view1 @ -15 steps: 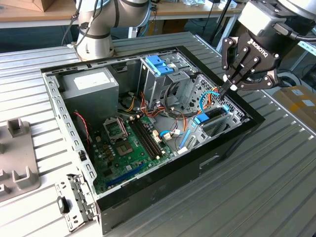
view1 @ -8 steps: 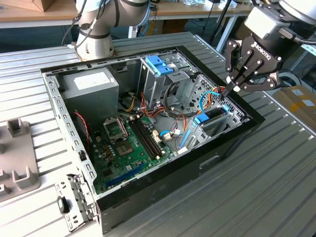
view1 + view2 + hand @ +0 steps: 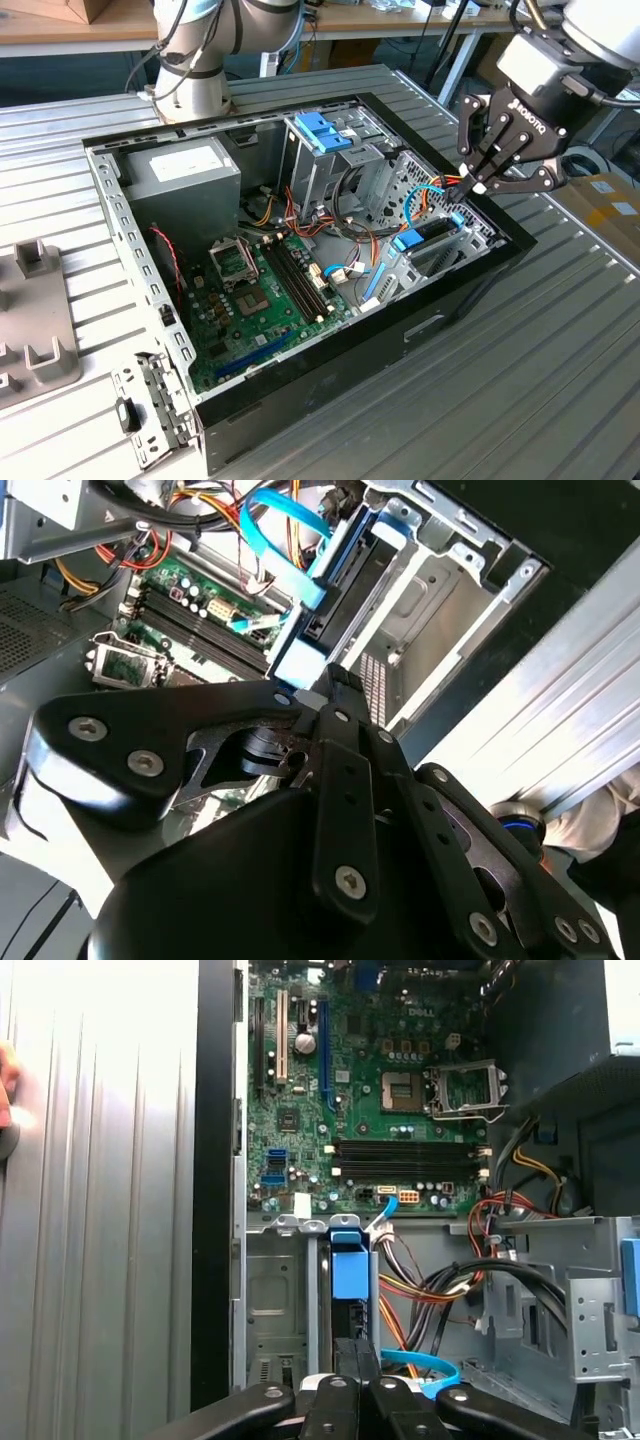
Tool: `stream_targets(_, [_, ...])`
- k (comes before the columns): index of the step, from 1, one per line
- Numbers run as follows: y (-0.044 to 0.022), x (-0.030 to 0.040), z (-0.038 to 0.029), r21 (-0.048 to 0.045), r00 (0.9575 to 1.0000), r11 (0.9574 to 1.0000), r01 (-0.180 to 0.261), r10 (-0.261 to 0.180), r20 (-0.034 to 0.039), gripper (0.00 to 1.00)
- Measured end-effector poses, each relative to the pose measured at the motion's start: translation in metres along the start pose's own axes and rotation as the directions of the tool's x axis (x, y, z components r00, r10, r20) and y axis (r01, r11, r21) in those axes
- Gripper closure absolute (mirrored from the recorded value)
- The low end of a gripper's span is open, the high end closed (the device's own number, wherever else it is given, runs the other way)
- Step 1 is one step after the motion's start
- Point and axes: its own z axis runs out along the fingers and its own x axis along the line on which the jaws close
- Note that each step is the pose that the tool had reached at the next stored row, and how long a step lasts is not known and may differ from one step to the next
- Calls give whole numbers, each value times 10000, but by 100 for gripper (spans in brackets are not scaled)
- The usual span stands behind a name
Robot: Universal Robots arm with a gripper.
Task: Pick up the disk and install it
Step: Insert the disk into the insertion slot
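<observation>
The flat black-and-silver metal disk in its blue plastic carrier (image 3: 432,230) stands on edge inside the silver sheet-metal drive cage (image 3: 275,1300), at the end of the open black computer case (image 3: 440,310) on the exterior view's right; the case lies on its side on the grey ribbed metal table (image 3: 560,380), so the bays open upward for a drop from above; the black jointed hand (image 3: 468,186) hangs just over that cage, fingers drawn narrow with tips together at the carrier's blue end; I judge this a pressing pose rather than a grip, since nothing shows between the tips, though the contact itself is hard to make out; a light-blue flat data cable (image 3: 275,510) arcs beside the slot; the green motherboard (image 3: 265,300) lies well apart from the hand.
</observation>
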Motion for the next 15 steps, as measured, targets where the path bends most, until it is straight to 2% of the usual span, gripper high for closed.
stream_targets(3, [-72, 5, 43, -80, 10000, 10000, -4, 4, 1, 90])
stream_targets(8, [-302, 11, 106, -287, 10000, 9996, -7, 7, 1, 90])
stream_targets(11, [-395, 10, 118, -363, 10000, 9993, -8, 8, -1, 90])
stream_targets(13, [-494, 7, 129, -442, 10000, 9990, -8, 8, -1, 90])
stream_targets(15, [-550, 4, 133, -482, 10000, 9988, -8, 8, -1, 90])
